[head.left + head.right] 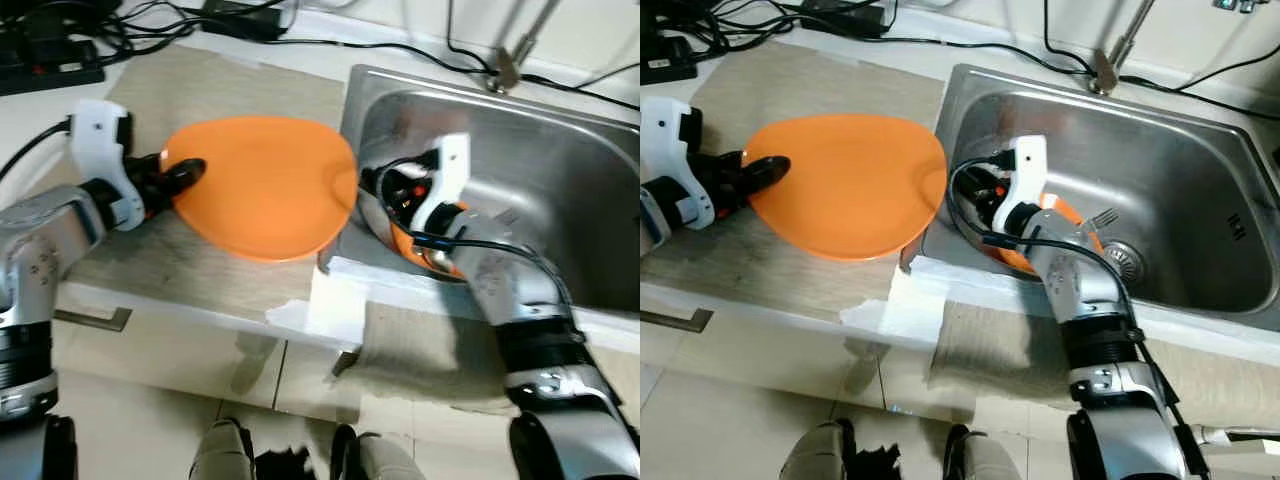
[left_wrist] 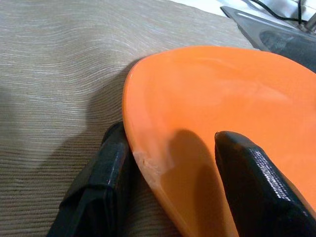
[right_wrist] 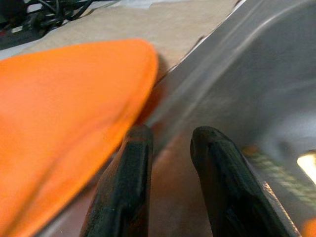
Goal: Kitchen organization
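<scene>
A large orange plate (image 1: pixel 265 185) hangs tilted over the beige counter mat (image 1: pixel 180 270), its right edge reaching the sink's rim. My left gripper (image 1: pixel 185 175) is shut on the plate's left rim, with one finger (image 2: pixel 108 168) under it and the other on top. My right gripper (image 1: pixel 980 190) is down inside the steel sink (image 1: pixel 1200 180) by its left wall, open with a narrow gap and nothing between the fingers (image 3: pixel 217 163). Partly hidden under that arm, a second orange dish (image 1: pixel 1068 212) lies on the sink floor.
A faucet (image 1: pixel 1115 50) stands behind the sink, and black cables (image 1: pixel 150 30) and a power strip (image 1: pixel 45 65) lie along the back of the counter. A fork (image 1: pixel 1102 216) lies near the drain (image 1: pixel 1122 255). White paper (image 1: pixel 330 300) overhangs the counter's front edge.
</scene>
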{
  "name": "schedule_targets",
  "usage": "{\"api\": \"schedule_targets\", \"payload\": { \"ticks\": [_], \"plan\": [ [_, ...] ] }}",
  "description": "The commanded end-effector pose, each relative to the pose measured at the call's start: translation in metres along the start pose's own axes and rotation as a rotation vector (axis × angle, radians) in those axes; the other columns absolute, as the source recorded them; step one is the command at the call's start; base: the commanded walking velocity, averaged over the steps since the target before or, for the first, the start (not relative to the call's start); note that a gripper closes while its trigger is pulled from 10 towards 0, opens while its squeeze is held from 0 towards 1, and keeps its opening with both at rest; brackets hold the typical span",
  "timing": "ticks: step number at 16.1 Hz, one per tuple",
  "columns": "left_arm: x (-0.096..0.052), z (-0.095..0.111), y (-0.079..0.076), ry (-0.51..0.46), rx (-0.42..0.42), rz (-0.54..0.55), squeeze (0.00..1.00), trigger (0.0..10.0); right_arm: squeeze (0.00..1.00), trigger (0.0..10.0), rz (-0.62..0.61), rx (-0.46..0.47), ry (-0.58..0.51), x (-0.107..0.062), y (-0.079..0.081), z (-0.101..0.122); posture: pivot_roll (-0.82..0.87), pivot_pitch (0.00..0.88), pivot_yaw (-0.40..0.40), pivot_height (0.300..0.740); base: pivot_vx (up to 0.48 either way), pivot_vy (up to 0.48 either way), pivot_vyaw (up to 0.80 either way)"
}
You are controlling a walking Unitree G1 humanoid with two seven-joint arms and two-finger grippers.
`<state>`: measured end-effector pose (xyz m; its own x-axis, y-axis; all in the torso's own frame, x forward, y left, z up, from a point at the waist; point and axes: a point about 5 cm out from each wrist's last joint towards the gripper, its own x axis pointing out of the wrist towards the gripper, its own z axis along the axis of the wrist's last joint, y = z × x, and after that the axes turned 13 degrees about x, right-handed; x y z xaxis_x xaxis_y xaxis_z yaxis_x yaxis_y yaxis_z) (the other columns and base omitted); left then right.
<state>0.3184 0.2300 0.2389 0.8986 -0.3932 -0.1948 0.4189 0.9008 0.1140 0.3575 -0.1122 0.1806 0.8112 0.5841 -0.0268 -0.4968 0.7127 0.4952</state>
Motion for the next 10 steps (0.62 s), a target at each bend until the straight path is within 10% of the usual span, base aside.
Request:
{"api": "schedule_targets", "payload": {
  "ticks": [1, 2, 3, 10],
  "plan": [
    [0.015, -0.006, -0.028, 0.033, -0.001, -0.148, 0.00, 10.0, 0.00, 10.0, -0.017, 0.045, -0.019, 0.000, -0.003, 0.007, -0.10, 0.184, -0.102, 0.740, 0.000, 0.000, 0.00],
    [0.016, -0.004, -0.029, 0.028, 0.002, -0.153, 0.00, 10.0, 0.00, 10.0, 0.018, 0.117, -0.011, 0.002, -0.002, 0.008, -0.10, 0.186, -0.103, 0.740, 0.000, 0.000, 0.00],
    [0.017, -0.002, -0.030, 0.022, 0.005, -0.158, 0.00, 10.0, 1.00, 10.0, 0.050, 0.171, -0.021, 0.001, -0.001, 0.011, -0.09, 0.187, -0.104, 0.740, 0.000, 0.000, 0.00],
    [0.020, 0.001, -0.041, 0.001, 0.029, -0.221, 0.00, 10.0, 1.00, 10.0, 0.118, 0.327, 0.016, -0.005, -0.009, 0.013, -0.10, 0.188, -0.105, 0.740, 0.000, 0.000, 0.00]
  ]
}}
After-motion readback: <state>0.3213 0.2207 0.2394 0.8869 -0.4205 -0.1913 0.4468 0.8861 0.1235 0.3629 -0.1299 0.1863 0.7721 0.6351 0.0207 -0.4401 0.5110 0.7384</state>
